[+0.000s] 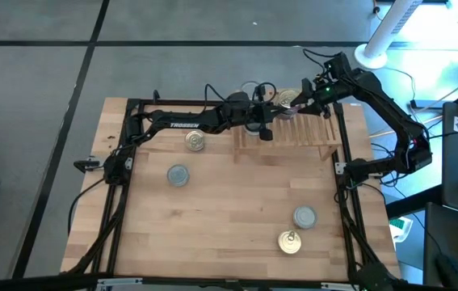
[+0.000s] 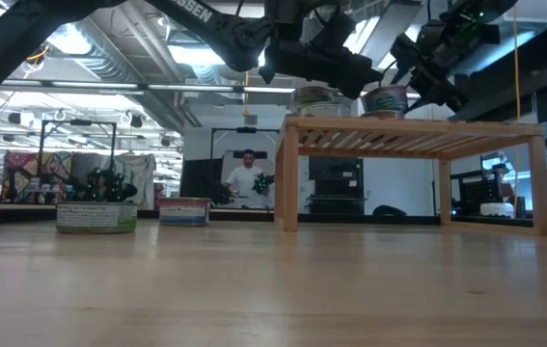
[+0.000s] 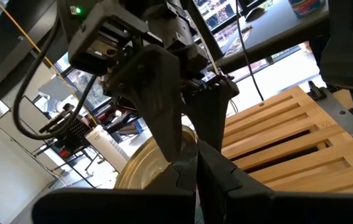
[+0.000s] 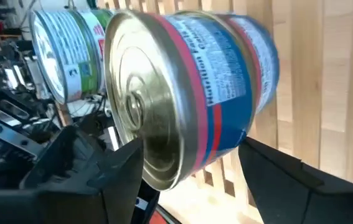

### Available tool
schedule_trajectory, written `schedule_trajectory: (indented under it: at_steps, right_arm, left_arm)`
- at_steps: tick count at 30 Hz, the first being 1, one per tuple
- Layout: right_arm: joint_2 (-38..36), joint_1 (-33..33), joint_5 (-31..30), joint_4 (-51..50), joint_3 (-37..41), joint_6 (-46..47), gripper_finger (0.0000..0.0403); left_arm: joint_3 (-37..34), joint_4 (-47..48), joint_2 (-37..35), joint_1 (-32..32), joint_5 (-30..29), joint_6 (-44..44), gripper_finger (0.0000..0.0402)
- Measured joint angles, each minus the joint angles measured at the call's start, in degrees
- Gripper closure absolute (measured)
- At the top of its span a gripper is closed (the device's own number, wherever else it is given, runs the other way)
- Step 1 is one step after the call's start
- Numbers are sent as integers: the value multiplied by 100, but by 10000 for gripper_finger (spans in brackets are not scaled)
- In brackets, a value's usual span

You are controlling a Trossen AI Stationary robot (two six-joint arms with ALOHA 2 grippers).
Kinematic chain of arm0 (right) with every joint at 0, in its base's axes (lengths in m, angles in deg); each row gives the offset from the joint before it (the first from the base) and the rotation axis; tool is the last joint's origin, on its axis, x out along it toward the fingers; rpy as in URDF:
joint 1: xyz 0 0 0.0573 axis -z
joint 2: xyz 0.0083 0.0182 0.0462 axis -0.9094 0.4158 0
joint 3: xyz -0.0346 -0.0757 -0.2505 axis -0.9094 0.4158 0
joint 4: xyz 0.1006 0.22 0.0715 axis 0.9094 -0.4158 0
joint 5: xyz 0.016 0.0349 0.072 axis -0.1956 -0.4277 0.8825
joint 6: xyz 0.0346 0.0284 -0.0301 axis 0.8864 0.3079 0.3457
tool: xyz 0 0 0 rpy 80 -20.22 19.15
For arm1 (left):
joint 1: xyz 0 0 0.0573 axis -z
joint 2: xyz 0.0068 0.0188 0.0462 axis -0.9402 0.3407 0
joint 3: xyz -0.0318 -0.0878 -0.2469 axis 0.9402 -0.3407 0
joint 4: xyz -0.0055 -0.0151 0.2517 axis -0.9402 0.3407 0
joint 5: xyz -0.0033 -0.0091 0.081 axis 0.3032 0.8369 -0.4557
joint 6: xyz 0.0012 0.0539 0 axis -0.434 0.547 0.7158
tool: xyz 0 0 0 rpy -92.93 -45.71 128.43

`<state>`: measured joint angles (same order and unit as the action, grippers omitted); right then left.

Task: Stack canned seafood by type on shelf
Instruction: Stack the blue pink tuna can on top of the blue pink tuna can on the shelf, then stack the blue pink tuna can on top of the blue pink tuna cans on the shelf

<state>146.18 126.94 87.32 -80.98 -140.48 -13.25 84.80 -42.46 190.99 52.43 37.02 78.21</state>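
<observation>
so what we've got here: the right gripper (image 1: pixel 301 99) is up at the back of the shelf (image 1: pixel 293 133), jaws spread wide around a tin with a red and blue label (image 4: pixel 207 87), one finger on each side of it. in the right wrist view the gold end of that tin faces us, and right beside it sits a green-labelled tin (image 4: pixel 61 53). from the low view both tins (image 2: pixel 384 99) sit on top of other tins on the shelf, near each other.

the left gripper (image 1: pixel 262 129) is over the same end of the shelf, fingers pressed together with nothing between them. in its wrist view we see a gold tin top (image 3: pixel 148 171) just past the closed fingertips, but we can't tell whether they touch it.

the rest of the canned seafood is out on the table (image 1: pixel 229 218): a gold-topped one (image 1: pixel 195 141) and a silver one (image 1: pixel 178 175) on the left half, another silver one (image 1: pixel 304 217) and gold one (image 1: pixel 290 242) near each other toward the front right.

there's a person (image 2: pixel 247 176) in the room behind.
</observation>
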Motion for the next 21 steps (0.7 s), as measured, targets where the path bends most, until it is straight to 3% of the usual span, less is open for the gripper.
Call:
schedule_trajectory:
  at_steps: [13, 21]
  right_arm:
    - [0, -376, -59, 312, 0, 112, 141]
    - [-65, -376, 149, 11, 0, -468, 141]
  left_arm:
    - [0, 1, 0, 5, 0, -219, 401]
    - [0, 7, -39, 30, 5, -663, 402]
